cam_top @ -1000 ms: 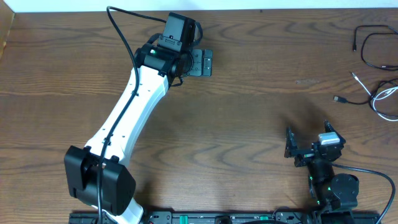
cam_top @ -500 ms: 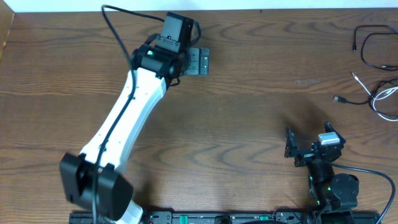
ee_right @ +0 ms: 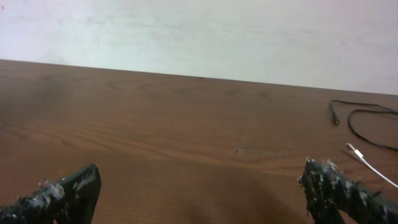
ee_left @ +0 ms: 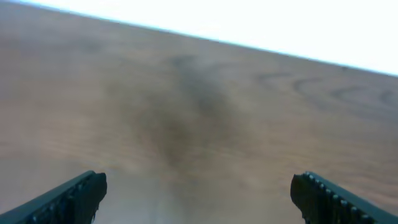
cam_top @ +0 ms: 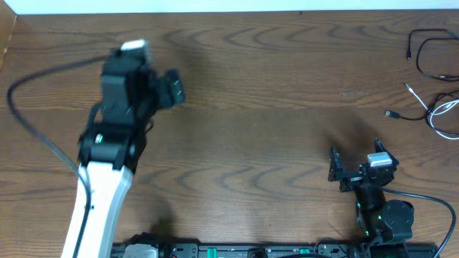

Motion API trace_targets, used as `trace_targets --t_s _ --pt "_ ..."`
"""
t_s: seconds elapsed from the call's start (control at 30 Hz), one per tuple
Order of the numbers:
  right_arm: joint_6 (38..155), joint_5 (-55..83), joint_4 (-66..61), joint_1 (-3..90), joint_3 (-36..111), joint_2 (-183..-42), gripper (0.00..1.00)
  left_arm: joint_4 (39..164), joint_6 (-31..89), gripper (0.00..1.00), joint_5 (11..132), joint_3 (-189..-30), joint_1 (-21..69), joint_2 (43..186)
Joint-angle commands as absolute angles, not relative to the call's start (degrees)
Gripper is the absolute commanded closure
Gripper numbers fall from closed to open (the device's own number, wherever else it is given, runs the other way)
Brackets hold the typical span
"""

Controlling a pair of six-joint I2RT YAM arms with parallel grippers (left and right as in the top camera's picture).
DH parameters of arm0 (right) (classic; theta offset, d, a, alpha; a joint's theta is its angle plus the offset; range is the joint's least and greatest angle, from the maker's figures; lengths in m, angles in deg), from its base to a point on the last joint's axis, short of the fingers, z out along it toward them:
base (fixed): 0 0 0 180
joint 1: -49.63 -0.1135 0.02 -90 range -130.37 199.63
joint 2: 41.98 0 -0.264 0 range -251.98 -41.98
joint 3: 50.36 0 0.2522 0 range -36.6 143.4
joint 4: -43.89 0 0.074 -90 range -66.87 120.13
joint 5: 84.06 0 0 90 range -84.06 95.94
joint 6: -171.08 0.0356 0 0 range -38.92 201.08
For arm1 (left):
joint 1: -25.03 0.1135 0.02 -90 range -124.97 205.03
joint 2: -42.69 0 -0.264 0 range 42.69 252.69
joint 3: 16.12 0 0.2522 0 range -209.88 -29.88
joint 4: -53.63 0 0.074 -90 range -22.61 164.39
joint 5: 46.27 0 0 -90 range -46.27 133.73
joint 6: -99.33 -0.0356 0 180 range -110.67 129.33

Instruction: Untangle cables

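The cables lie apart from both grippers at the table's far right edge. A black cable (cam_top: 429, 56) loops near the top right corner, and a white cable (cam_top: 443, 115) curls just below it, with small plug ends pointing left. In the right wrist view the black cable (ee_right: 364, 121) and the white cable's plug (ee_right: 356, 151) show at the right. My right gripper (cam_top: 355, 159) (ee_right: 199, 196) stands open over bare wood, left of and nearer than the cables. My left gripper (cam_top: 171, 87) (ee_left: 199, 199) is open and empty at the far left, blurred by motion.
The wooden table (cam_top: 272, 107) has its back edge against a white wall (ee_right: 199, 31). The left arm's thick black cable (cam_top: 39, 122) arcs out beside the arm at the far left. A black rail (cam_top: 251, 251) runs along the front edge.
The left arm has swung from the far middle of the table to the left, its gripper still open. The right arm and the cables have not moved.
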State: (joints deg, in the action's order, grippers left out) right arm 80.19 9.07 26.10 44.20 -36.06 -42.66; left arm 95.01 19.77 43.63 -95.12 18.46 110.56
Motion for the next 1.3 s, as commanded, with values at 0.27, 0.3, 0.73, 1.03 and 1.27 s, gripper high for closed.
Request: trace_targets --t_s 0.27,0.3,0.73,1.03,1.27 --pt "79.7 8.6 26.0 44.0 -36.3 -42.3 0.01 74.5 18.0 0.01 47.2 -61.3 28.6 78.8" --pt "79.7 8.6 26.0 44.0 -36.3 -42.3 0.01 73.2 16.8 0.01 47.1 -59.0 28.7 76.4" --pt "79.7 8.6 26.0 44.0 -36.3 -42.3 0.01 60.6 11.3 0.01 46.1 -32.9 28.6 53.7" --pt "79.7 8.6 26.0 44.0 -36.3 -42.3 0.01 67.4 10.6 0.01 45.6 -30.1 28.5 47.5" --pt "79.7 8.6 26.0 44.0 -36.3 -42.3 0.01 71.4 10.6 0.01 45.9 -30.1 28.3 42.8"
